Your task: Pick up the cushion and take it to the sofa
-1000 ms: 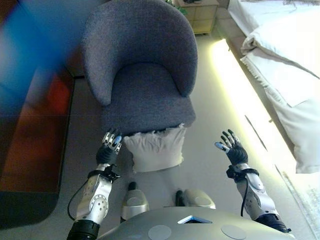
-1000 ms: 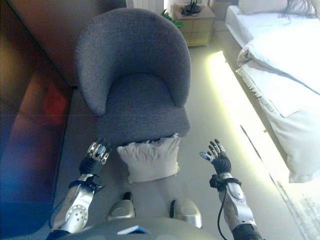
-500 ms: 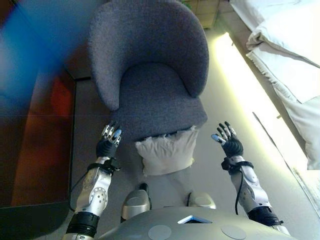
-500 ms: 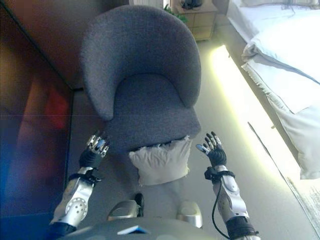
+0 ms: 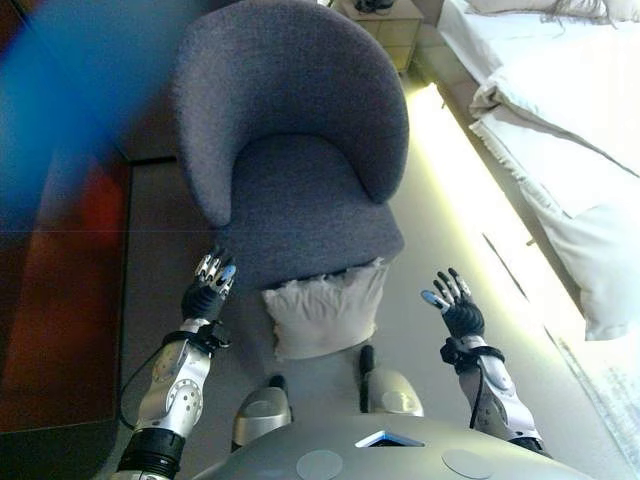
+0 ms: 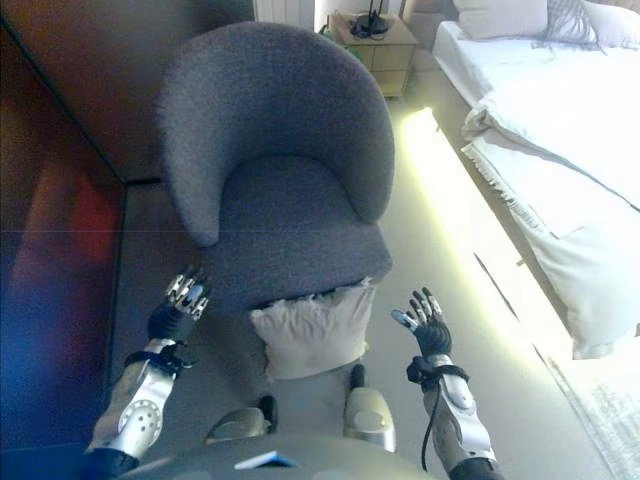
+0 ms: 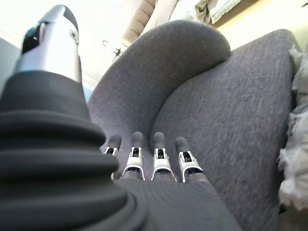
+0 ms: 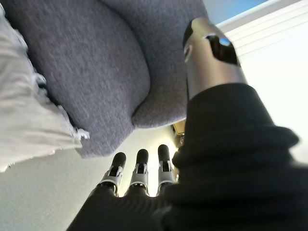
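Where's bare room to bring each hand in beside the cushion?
Bare floor lies on both sides of the cushion: a narrow strip between it and the left hand, and a wider patch between it and the right hand. Its top edge is crowded, leaning against the grey armchair's front. The chair seat is bare.

Humanoid arms, seen from above. Left hand [image 5: 207, 292] and right hand [image 5: 458, 309]: silver fingers with dark tips, backs and wrists sheathed in dark ribbed covers. Forearms are silver-grey shells bearing round fittings, ending in black cuffs near the elbows. The thumb in each wrist view is silver with a dark tip.
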`<state>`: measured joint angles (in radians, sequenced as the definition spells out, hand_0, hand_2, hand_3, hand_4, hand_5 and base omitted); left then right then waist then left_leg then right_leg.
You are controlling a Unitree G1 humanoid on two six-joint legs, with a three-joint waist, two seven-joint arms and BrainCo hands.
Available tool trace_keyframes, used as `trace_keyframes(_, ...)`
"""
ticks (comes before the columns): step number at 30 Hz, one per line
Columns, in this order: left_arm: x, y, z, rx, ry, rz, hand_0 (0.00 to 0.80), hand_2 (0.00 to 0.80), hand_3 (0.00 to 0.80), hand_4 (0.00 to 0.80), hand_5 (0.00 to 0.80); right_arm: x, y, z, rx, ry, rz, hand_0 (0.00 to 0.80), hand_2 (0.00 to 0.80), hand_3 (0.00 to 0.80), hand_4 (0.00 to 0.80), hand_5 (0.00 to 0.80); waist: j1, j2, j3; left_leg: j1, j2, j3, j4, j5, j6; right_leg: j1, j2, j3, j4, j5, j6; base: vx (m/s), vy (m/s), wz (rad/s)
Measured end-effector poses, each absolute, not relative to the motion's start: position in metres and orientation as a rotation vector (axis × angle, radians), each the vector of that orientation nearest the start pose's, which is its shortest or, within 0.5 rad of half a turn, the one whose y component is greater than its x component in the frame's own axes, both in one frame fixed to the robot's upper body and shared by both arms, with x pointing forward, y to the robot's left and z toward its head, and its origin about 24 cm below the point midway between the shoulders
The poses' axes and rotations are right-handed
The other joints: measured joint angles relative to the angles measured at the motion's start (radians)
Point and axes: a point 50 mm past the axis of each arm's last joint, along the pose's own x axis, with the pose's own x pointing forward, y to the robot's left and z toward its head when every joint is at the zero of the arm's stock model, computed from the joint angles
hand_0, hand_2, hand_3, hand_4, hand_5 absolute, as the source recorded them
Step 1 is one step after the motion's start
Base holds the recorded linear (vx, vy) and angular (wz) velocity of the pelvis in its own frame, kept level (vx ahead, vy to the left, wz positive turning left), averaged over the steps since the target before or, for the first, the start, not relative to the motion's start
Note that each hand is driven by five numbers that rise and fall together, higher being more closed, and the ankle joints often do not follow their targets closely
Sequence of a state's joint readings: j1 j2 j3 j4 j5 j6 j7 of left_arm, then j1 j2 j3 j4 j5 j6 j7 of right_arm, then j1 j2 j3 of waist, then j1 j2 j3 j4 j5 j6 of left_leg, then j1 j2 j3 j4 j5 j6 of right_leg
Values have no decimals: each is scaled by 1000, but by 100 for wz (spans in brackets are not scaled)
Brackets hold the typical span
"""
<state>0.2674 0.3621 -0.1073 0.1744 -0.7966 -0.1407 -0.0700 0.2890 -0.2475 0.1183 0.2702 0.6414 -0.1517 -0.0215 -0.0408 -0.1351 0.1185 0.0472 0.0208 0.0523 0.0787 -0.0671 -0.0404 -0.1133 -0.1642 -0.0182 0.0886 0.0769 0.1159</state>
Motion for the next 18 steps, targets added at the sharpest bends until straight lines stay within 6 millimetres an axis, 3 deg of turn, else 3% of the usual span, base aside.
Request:
trace_keyframes(3,174,223,-34,-435,298,109,0,0,0,0,0,162,-209,-59,363,400,-181,0,0,0,0,0,2,34,5,19,55,-4,-3,-21,-32,41,45,-34,-11,-15,-25,299,-165,2)
trace_keyframes(6,176,220,-34,-427,294,114,0,0,0,0,0,169,-210,-54,349,382,-160,0,0,0,0,0,-1,47,1,30,76,-1,-13,-22,-34,50,61,-50,-6,-32,-41,201,-138,12)
trace_keyframes(11,179,219,-32,-425,287,127,0,0,0,0,0,177,-212,-49,335,362,-144,0,0,0,0,0,0,49,2,24,69,2,22,-20,-41,53,56,-59,13,-55,-39,130,-45,10)
trace_keyframes(18,181,221,-37,-378,304,129,0,0,0,0,0,193,-212,-45,308,342,-129,0,0,0,0,0,7,101,12,-21,53,3,10,-20,-36,5,35,-72,20,-51,-25,-50,117,7)
